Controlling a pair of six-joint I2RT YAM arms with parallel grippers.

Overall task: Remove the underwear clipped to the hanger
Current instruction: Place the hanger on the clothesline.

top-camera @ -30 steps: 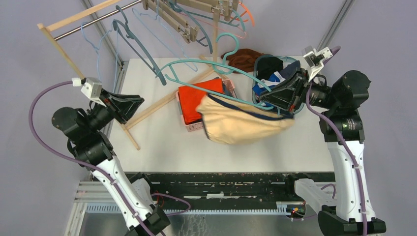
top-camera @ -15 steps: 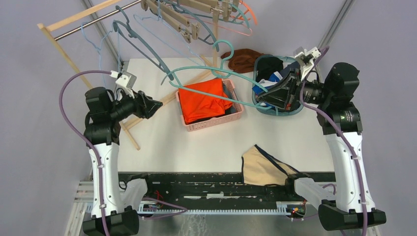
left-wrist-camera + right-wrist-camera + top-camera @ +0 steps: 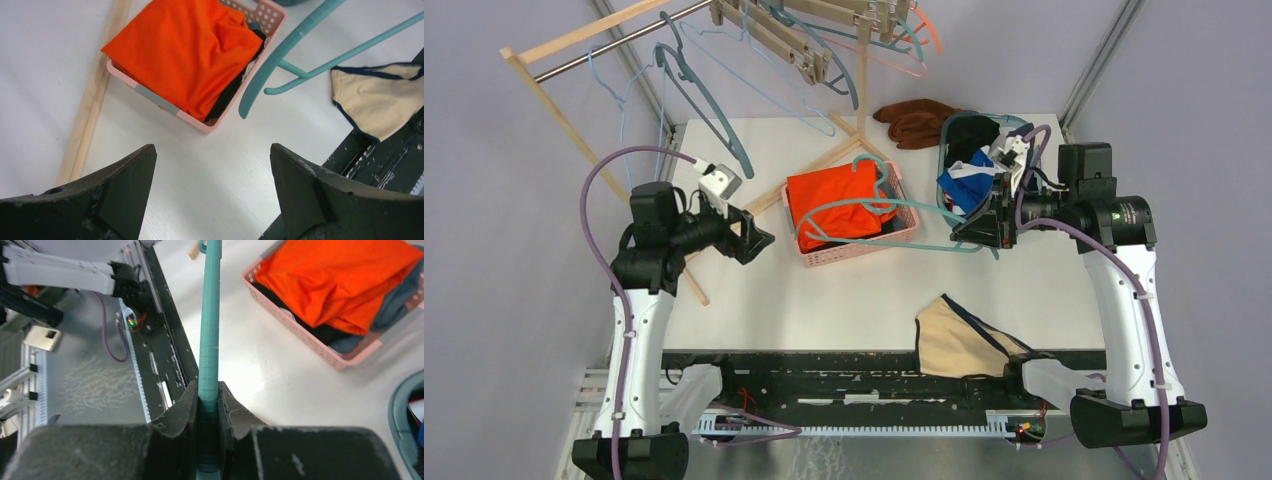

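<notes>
Right gripper [image 3: 207,390] clenched on teal hanger [image 3: 210,315]; hanger held low, reaching over pink basket [image 3: 165,102] with orange garment [image 3: 185,45]. Left gripper [image 3: 212,150] released, holds nothing, above table [image 3: 824,300]. Beige underwear [image 3: 956,345] not on hanger, lies loose at near table edge, near right arm base. Blue underwear [image 3: 964,185] in teal basket [image 3: 942,145] beside right gripper

Centre frame, a pink basket [image 3: 272,15] holds a crumpled orange garment [image 3: 839,200] heaped above its rim. A brown cloth [image 3: 916,120] lies at the white table's [image 3: 824,300] far edge. Upper left, a wooden rack [image 3: 559,118], hangers [image 3: 769,35] crowding its rail [image 3: 624,40].
</notes>
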